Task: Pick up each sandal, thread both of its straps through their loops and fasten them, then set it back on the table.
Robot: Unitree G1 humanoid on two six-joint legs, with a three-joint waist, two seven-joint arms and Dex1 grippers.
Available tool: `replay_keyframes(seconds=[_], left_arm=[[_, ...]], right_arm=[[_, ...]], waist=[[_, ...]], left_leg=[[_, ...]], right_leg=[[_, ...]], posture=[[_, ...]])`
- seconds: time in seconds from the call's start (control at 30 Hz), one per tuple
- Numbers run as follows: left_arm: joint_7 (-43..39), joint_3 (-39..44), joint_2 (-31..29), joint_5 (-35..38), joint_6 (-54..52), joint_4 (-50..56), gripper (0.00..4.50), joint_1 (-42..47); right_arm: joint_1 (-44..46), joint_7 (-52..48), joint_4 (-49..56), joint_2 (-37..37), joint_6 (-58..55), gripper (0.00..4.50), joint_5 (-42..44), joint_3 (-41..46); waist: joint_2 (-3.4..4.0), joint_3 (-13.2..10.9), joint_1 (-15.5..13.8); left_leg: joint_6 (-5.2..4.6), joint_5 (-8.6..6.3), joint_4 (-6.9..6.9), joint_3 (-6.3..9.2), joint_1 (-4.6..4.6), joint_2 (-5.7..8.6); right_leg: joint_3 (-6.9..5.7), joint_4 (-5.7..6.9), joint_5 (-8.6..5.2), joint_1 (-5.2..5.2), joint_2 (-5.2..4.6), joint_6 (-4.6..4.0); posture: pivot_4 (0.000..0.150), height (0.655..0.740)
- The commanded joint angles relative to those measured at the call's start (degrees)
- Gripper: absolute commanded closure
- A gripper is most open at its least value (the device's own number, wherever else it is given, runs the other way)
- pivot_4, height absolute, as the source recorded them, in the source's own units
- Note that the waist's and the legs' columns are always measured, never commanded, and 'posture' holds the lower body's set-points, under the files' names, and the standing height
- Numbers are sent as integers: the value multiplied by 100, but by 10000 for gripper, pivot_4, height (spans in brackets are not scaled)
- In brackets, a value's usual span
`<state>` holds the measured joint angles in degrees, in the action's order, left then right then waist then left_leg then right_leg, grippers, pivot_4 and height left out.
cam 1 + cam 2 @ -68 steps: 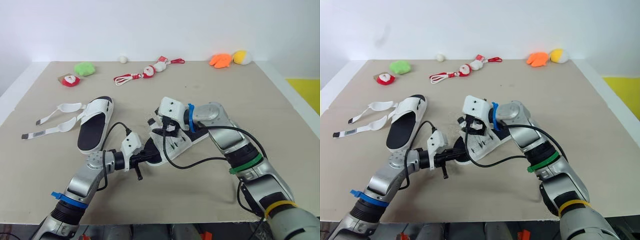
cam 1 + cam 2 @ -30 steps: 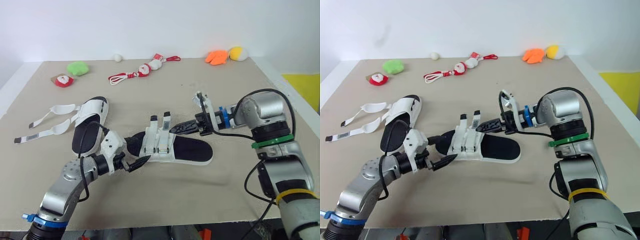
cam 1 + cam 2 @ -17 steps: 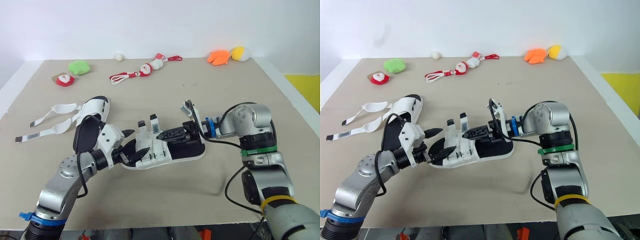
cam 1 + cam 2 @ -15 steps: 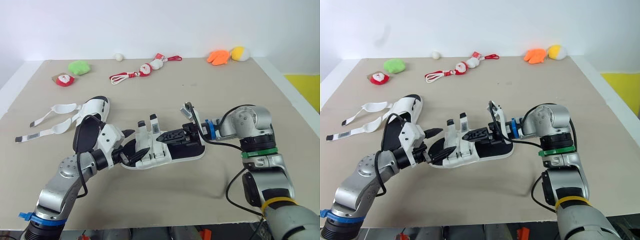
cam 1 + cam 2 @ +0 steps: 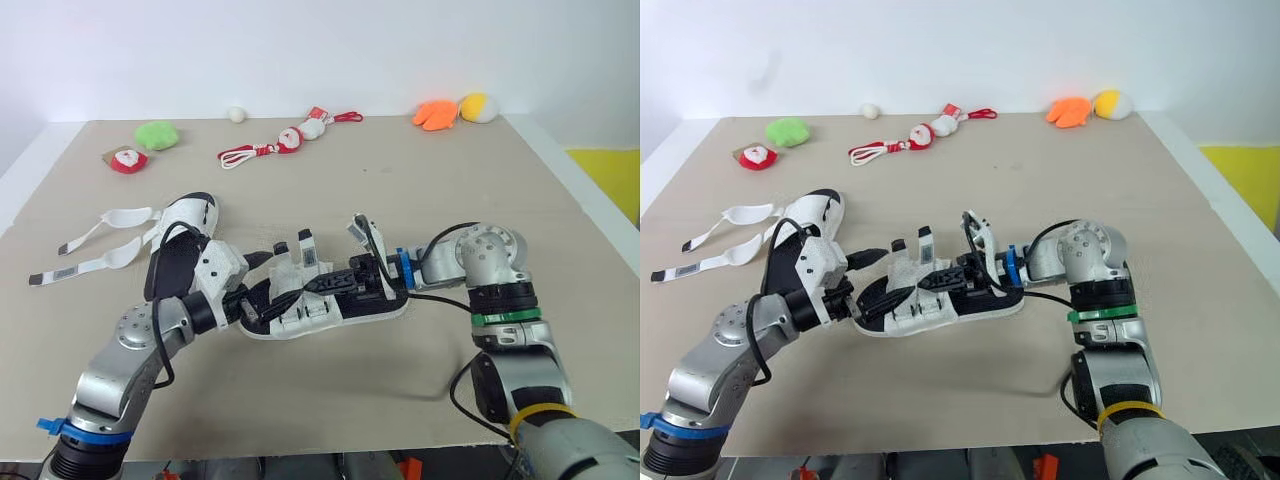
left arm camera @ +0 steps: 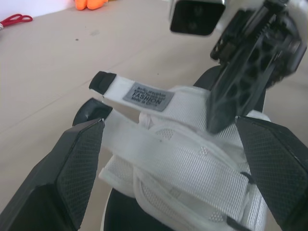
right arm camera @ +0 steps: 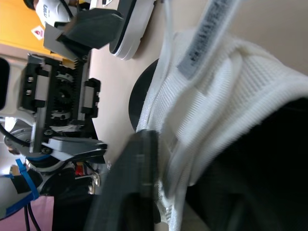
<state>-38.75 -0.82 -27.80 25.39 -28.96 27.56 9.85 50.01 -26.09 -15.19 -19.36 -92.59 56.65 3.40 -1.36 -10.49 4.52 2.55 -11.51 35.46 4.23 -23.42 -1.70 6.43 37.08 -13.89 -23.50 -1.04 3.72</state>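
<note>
Bright, diffuse light comes from above; the table (image 5: 520, 200) lies evenly lit; soft, thin shadows hug the sandal (image 5: 310, 318); the back wall (image 5: 300, 50) looks washed pale.

One sandal (image 5: 310, 310) lies on our table (image 5: 420, 200), in the middle and toward the front. Our left gripper (image 6: 168, 122) straddles its straps from the left, and our right gripper (image 5: 325, 285) reaches over its sole from the right. A second sandal (image 5: 195, 215) lies behind and to the left, its loose straps (image 5: 130, 214) spread leftward. Soft toys (image 5: 157, 134) and a ball (image 5: 237, 114) line the far edge.
</note>
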Motion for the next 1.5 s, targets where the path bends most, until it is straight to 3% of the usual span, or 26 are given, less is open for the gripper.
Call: replay_keyframes(seconds=[0.03,0.37,0.67,0.8,0.93,0.97,1.27,1.5], left_arm=[[89,164,84,221,58,281,0,149],[198,-59,435,129,340,-146,0,742],[35,-246,545,-62,695,-749,0,1050],[55,-206,544,-147,796,-835,0,1058],[140,-158,519,-280,898,-856,0,1007],[172,-132,511,-319,925,-851,0,980],[392,60,421,-628,1238,-970,0,814],[762,219,276,-1256,1792,-1319,0,865]], right_arm=[[-15,470,409,265,372,44999,117,1120],[197,3081,381,795,3513,44999,-276,3692],[-54,3972,-449,569,5174,44999,-1377,3720],[-149,4022,-342,565,5472,25906,-1427,3722],[-514,3603,181,431,5043,8164,-1225,3446],[-653,3410,426,374,4933,1894,-1146,3348],[-1727,1866,1891,-526,4008,487,-862,2317],[-2354,221,2498,-1587,4862,487,-1658,1360]], waist=[[0,0,-4],[1,-1,-26],[12,-5,47],[21,-6,39],[21,-6,34],[21,-6,29],[22,-7,6],[21,-8,-14]], left_leg=[[0,0,0,1,0,-1],[0,0,9,2,-7,5],[-2,-1,-6,0,1,3],[-4,0,-4,-2,2,4],[-4,0,-1,-2,2,7],[-4,0,-2,-2,2,7],[-4,0,0,-2,5,5],[-3,1,6,-3,6,7]], right_leg=[[0,0,0,0,1,0],[0,-1,6,4,-4,3],[7,0,23,0,1,-27],[9,1,26,2,1,-33],[9,0,26,6,-3,-33],[9,0,26,6,-2,-32],[10,0,6,7,-1,1],[11,-1,6,11,-2,5]], posture=[[1500,7400],[1500,7400],[1500,7400],[1500,7400],[1500,7400],[1500,7400],[1500,7400],[1500,7400]])
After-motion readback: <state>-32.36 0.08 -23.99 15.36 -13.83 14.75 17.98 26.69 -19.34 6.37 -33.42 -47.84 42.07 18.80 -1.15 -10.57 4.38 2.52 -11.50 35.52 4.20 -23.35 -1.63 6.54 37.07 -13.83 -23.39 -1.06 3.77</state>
